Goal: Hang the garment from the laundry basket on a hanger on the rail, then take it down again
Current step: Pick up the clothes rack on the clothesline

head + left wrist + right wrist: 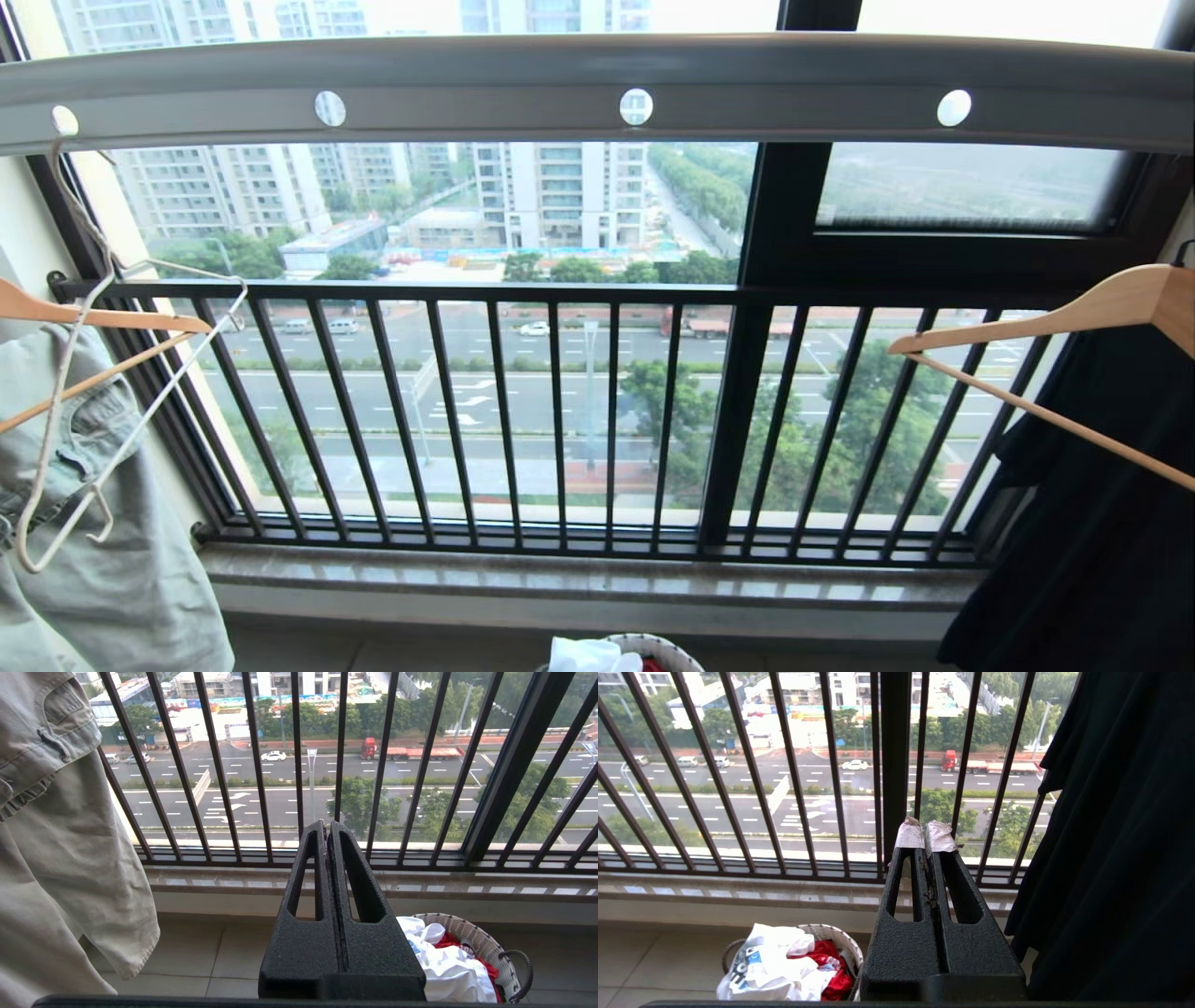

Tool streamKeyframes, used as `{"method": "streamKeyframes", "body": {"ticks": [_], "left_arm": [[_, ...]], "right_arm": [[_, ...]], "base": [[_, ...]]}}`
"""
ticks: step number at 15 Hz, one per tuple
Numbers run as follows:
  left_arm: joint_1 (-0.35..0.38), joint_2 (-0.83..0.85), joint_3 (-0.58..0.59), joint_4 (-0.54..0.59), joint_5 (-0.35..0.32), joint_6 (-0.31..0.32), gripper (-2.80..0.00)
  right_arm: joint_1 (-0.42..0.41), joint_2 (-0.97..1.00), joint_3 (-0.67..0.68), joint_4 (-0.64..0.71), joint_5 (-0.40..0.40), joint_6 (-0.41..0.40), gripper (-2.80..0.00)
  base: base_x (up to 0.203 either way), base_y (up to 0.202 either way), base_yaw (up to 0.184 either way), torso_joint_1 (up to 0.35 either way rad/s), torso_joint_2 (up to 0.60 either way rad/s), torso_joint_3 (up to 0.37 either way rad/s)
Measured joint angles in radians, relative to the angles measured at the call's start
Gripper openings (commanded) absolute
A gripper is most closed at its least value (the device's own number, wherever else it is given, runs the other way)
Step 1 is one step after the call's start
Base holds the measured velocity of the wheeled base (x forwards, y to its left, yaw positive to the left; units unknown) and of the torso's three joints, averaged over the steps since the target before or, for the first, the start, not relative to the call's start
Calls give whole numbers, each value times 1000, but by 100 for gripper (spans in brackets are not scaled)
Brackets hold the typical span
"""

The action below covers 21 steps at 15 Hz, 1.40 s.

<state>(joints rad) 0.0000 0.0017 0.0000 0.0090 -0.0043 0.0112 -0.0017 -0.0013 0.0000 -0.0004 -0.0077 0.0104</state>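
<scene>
The white garment (766, 966) lies crumpled on top of red cloth in the round woven laundry basket (847, 947) on the floor below the window; it also shows as the garment (444, 961) in the basket (472, 933) and at the head view's lower edge, garment (588, 655), basket (667, 646). The thin cream wire hanger (84, 373) hangs empty from the far left hole of the grey rail (597, 89). My left gripper (326, 826) is shut and empty, level, left of the basket. My right gripper (925, 833), tips taped white, is shut and empty, right of the basket.
A pale grey-green denim garment (84, 523) hangs on a wooden hanger (103, 322) at the left. A black garment (1092, 523) hangs on another wooden hanger (1055, 322) at the right. Black window railing (597, 420) and a stone sill (597, 579) lie ahead.
</scene>
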Motion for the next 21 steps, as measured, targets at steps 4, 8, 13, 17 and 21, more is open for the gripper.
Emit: {"method": "streamKeyframes", "body": {"ticks": [4, 8, 13, 17, 21], "left_arm": [[0, 0, 0, 0, 0, 0, -280], [0, 0, 0, 0, 0, 1, -280], [0, 0, 0, 0, 4, -5, -280], [0, 0, 0, 0, 4, -5, -280], [0, 0, 0, 0, 4, -2, -280]], "right_arm": [[0, 0, 0, 0, 0, 0, -280], [0, 0, 0, 0, 0, 0, -280], [0, 0, 0, 0, 0, 0, -280], [0, 0, 0, 0, 0, 0, -280], [0, 0, 0, 0, 0, 1, -280]], "base": [[0, 0, 0, 0, 0, 0], [0, 0, 0, 0, 0, 0], [0, 0, 0, 0, 0, 0], [0, 0, 0, 0, 0, 0], [0, 0, 0, 0, 0, 0]]}}
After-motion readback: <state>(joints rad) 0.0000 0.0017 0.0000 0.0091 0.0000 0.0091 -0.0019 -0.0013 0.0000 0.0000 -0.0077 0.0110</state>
